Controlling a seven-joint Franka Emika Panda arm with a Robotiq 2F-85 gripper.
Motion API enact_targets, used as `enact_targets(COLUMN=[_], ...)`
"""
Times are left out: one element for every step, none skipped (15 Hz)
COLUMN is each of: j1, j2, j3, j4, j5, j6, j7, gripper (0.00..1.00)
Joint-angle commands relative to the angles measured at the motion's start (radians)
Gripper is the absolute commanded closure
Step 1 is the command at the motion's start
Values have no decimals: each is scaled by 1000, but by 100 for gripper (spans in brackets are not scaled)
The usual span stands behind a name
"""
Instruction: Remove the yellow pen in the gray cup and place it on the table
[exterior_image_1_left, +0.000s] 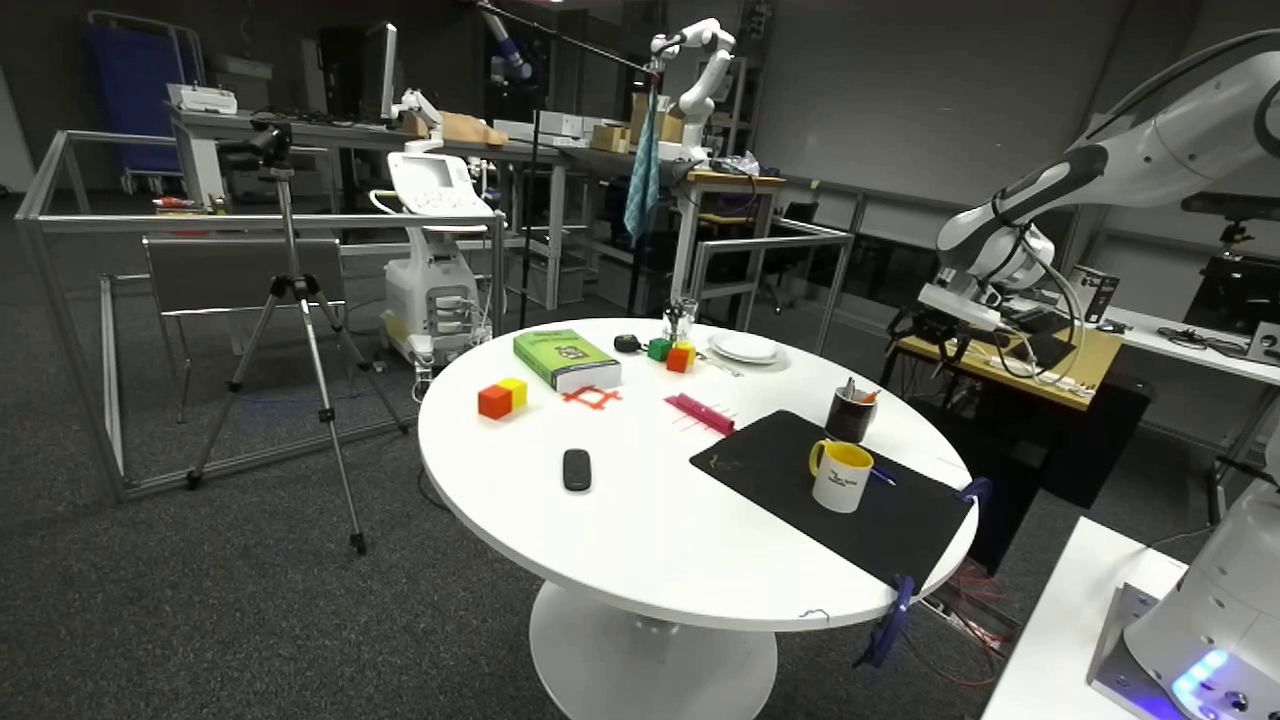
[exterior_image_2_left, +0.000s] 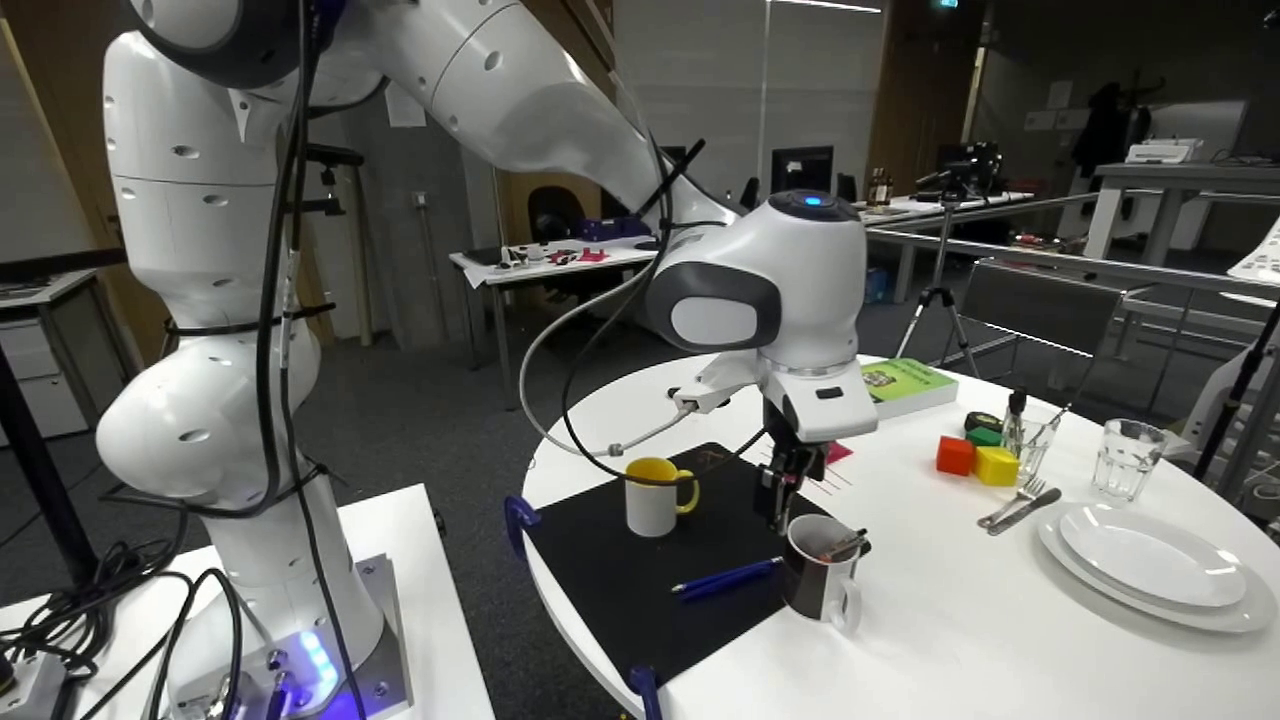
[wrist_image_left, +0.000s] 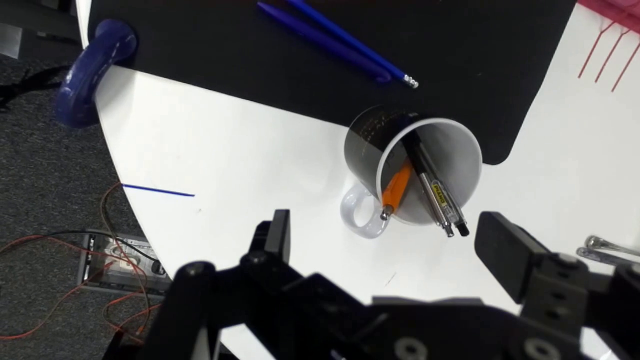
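Observation:
The gray cup is a mug with a dark outside and white inside; it stands upright at the edge of the black mat on the white table in both exterior views (exterior_image_1_left: 848, 420) (exterior_image_2_left: 806, 582) and the wrist view (wrist_image_left: 367, 150). The table (exterior_image_1_left: 640, 520) also shows in the wrist view (wrist_image_left: 240, 130). An orange pen (wrist_image_left: 397, 186), the closest to yellow, leans in the cup beside two black and clear pens (wrist_image_left: 435, 180). My gripper (wrist_image_left: 384, 224) is open and empty; its fingers are spread wide in the wrist view. In an exterior view my gripper (exterior_image_2_left: 783, 495) hangs just above the cup.
A yellow-lined white mug (exterior_image_2_left: 650, 512) and blue pens (exterior_image_2_left: 728, 578) lie on the black mat (exterior_image_2_left: 680, 645). Blue clamps (wrist_image_left: 95, 72) grip the table edge. Plates (exterior_image_2_left: 1240, 615), cutlery (exterior_image_2_left: 1020, 508), glasses, colored cubes, a green book (exterior_image_1_left: 566, 360) and a pink rack (exterior_image_1_left: 703, 413) are around.

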Motion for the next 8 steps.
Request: enact_targets(j1=[11, 11, 9, 7, 3, 1, -2, -7], j2=[0, -18, -23, -22, -14, -10, -3, 8], j3=[-10, -10, -13, -16, -19, -22, -25, -25], j4=[2, -19, -26, -26, -19, -14, -7, 6], j5=[1, 6, 8, 10, 13, 13, 20, 35], j6=[-3, 11, 21, 20, 20, 19, 19, 15], j7=[0, 0, 1, 1, 3, 2, -4, -14], gripper=[0, 0, 0, 0, 0, 0, 0, 0])
